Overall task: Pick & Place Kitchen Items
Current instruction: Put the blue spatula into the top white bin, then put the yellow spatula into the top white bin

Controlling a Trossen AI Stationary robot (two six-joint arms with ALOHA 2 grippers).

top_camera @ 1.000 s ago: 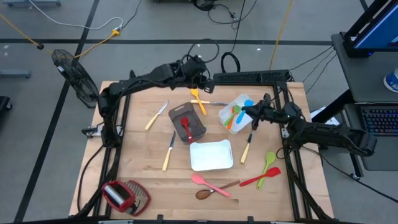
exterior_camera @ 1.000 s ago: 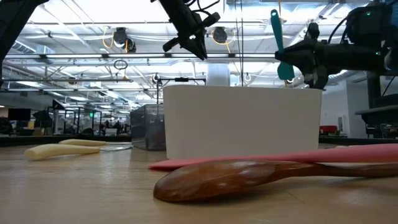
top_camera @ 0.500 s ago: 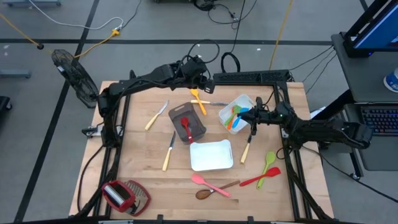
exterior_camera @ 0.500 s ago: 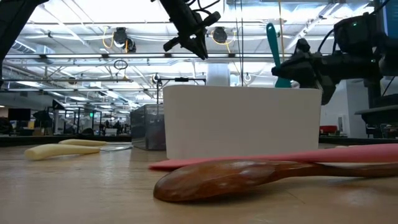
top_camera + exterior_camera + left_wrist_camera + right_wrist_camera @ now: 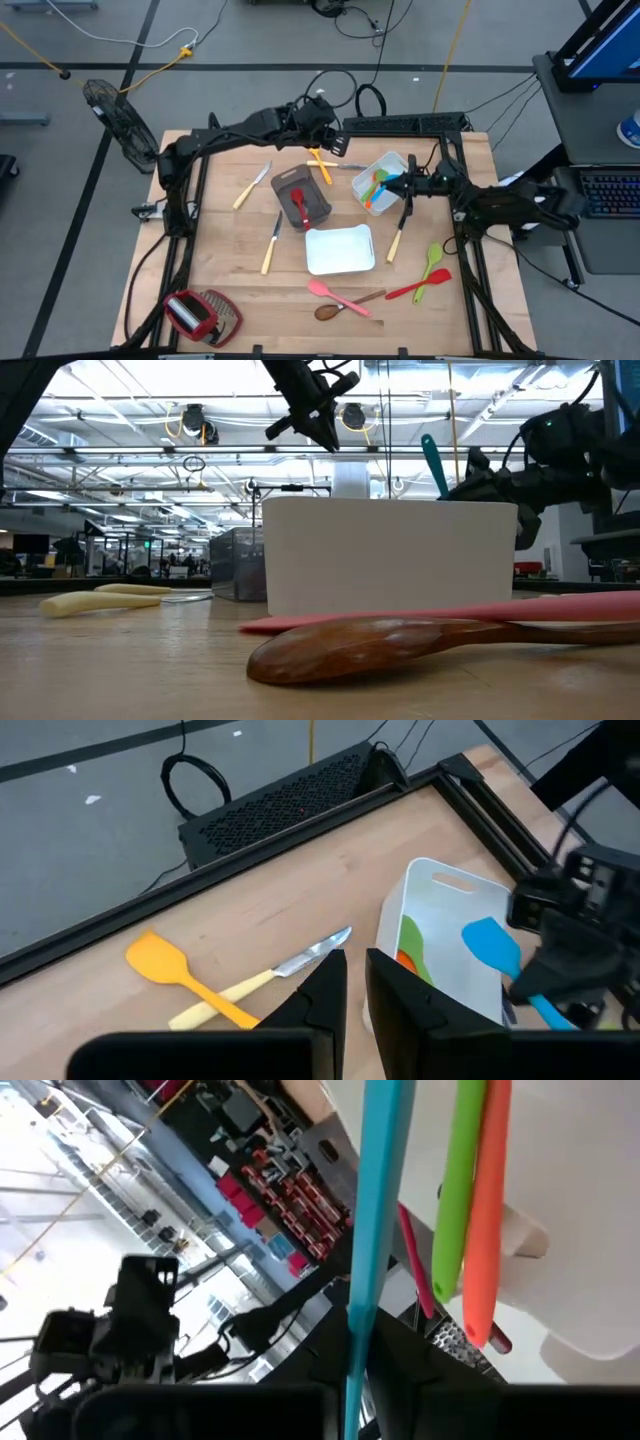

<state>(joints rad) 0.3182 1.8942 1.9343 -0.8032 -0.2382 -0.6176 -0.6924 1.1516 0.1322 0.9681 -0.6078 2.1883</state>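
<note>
My right end effector point(image 5: 408, 186), centre-right in the high view, is clenched on the blue spatula point(image 5: 392, 184), whose long axis reaches left over the white tray point(image 5: 368, 176); release there. Left end effector point(image 5: 335, 148) slightly open, empty.

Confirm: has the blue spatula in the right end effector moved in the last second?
Yes. In the low view the blue spatula, held by the right end effector, has dropped and tilted toward the white tray's rim.

spoon point(image 5: 330, 311) before tray point(image 5: 340, 250), bin point(image 5: 300, 197) behind
</note>
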